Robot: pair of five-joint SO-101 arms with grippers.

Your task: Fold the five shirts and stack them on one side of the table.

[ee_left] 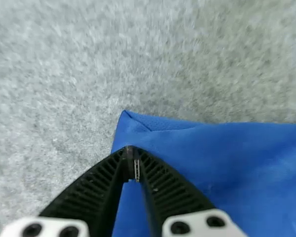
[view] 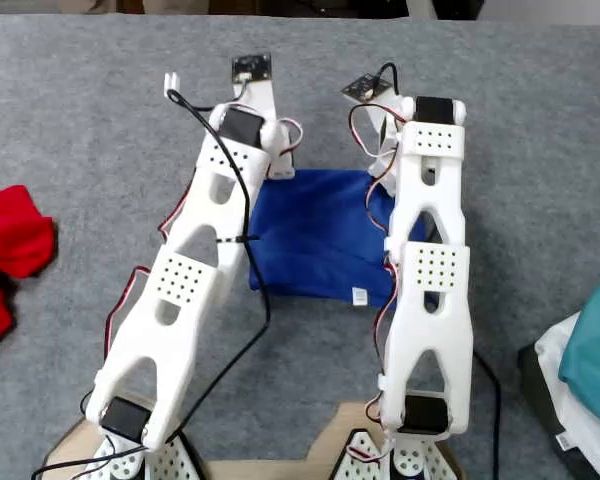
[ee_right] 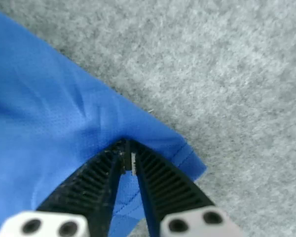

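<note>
1. Grey counter (view: pixel 80 120) carries a folded blue shirt (view: pixel 315 240) at its middle, between both arms
2. Left claw (ee_left: pixel 130 157) is closed, over one far corner of the shirt
3. Right claw (ee_right: pixel 127 153) is closed, over the other far corner
4. Red shirts (view: pixel 10 245) lie at the counter's edge

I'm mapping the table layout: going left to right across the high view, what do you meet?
Red garments → left arm → blue shirt → right arm → white and teal garments.
</note>
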